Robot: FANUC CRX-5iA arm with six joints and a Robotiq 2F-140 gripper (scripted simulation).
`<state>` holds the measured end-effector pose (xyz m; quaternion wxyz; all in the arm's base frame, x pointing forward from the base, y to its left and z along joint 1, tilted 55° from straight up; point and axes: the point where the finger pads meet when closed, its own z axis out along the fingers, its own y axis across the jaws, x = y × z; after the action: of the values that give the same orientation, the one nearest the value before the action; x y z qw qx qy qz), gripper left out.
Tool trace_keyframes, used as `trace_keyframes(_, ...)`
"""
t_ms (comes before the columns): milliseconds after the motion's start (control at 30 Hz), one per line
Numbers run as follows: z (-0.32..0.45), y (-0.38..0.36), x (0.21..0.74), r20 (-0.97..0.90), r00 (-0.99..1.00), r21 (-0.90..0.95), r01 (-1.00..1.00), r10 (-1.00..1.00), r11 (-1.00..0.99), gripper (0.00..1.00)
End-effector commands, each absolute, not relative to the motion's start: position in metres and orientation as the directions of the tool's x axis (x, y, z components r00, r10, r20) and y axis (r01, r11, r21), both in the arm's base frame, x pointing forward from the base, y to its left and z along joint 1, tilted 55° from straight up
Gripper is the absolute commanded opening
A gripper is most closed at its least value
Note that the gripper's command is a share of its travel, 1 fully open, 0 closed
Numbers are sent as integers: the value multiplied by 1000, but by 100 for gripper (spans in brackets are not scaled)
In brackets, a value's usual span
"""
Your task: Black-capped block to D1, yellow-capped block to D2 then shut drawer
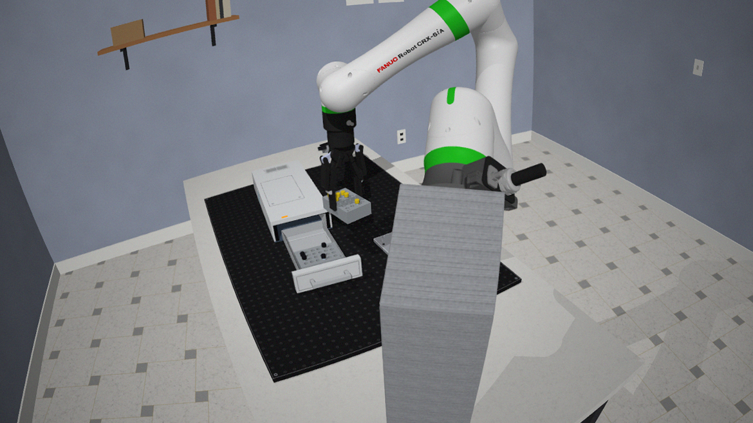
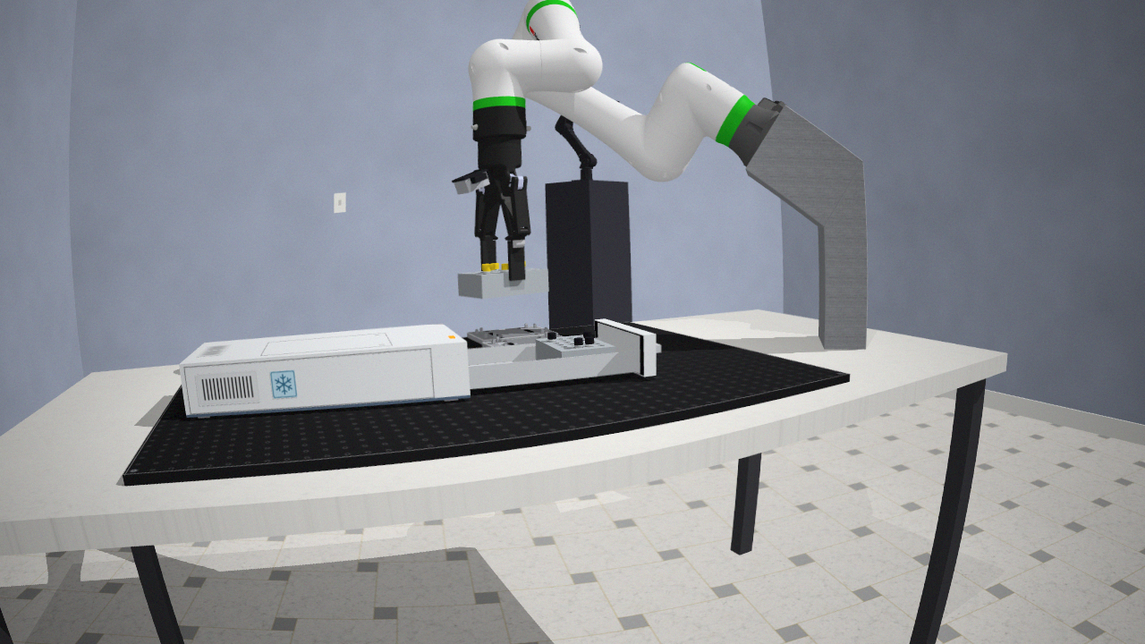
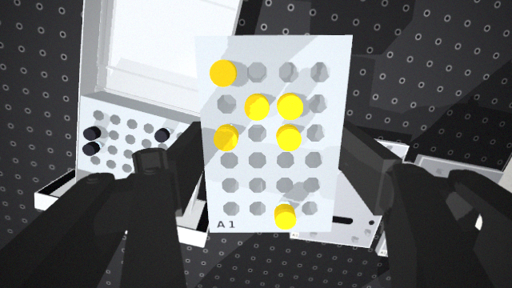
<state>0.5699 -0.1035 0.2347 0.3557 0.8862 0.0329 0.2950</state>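
Note:
My gripper (image 1: 345,196) (image 2: 503,268) (image 3: 270,140) is shut on the yellow-capped block (image 1: 356,213) (image 2: 480,285) (image 3: 244,172), holding it level in the air beside COLD (image 1: 286,192) (image 2: 320,372). Several yellow-capped tubes stand in its bores. The black-capped block (image 1: 318,253) (image 2: 552,350) (image 3: 106,130) sits in the front of the open drawer (image 1: 327,273) (image 2: 512,372); a finger partly hides it in the wrist view. COLD's lamp (image 1: 284,216) (image 2: 451,337) is orange. Deck slot D1 (image 3: 336,232) shows partly beneath the held block, with D2 (image 3: 472,169) beyond it, partly behind the right finger.
The grey pedestal (image 1: 442,322) (image 2: 844,264) hides most of the deck slots in the top view. A dark cabinet (image 2: 588,248) stands behind the table in the exterior view. The black perforated board (image 1: 293,324) (image 2: 360,440) lies under the cooler and drawer.

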Motion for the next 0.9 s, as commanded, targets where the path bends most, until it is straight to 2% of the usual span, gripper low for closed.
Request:
trace_keyframes(0,237,-108,566,546,808,615,-209,220,-760,10)
trace_keyframes(200,241,-118,559,622,774,539,-313,119,-782,10)
trace_keyframes(867,254,-155,531,622,774,539,-313,119,-782,10)
